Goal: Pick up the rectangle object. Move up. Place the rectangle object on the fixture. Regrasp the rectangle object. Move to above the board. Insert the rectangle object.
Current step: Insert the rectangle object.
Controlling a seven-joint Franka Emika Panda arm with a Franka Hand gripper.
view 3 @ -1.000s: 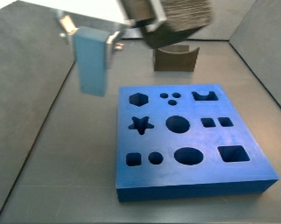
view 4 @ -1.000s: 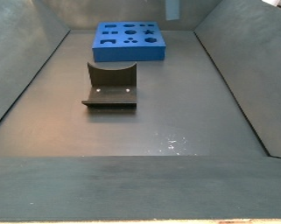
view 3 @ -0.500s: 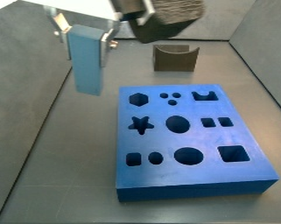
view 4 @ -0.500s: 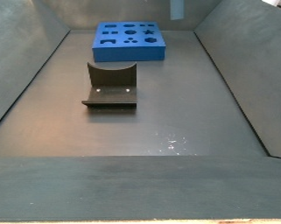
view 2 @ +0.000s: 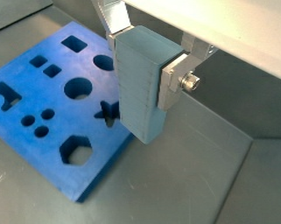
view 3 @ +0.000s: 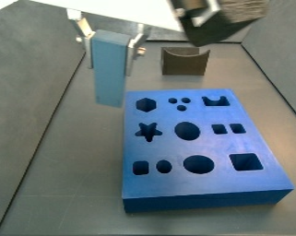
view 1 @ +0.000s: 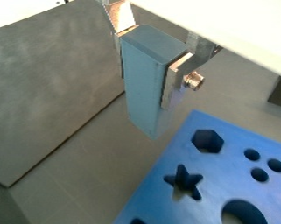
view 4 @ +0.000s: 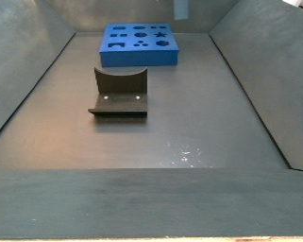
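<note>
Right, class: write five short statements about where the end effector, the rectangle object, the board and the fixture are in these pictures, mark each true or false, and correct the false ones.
1. The end effector is shut on the rectangle object. True.
2. The rectangle object sits in a hole of the board. False: it hangs in the air beside the board's edge, as both wrist views show.
3. The board has a star-shaped hole. True.
4. The fixture stands on top of the board. False: it stands on the floor beyond the board.
5. The rectangle object hangs with its long side roughly upright. True.
</note>
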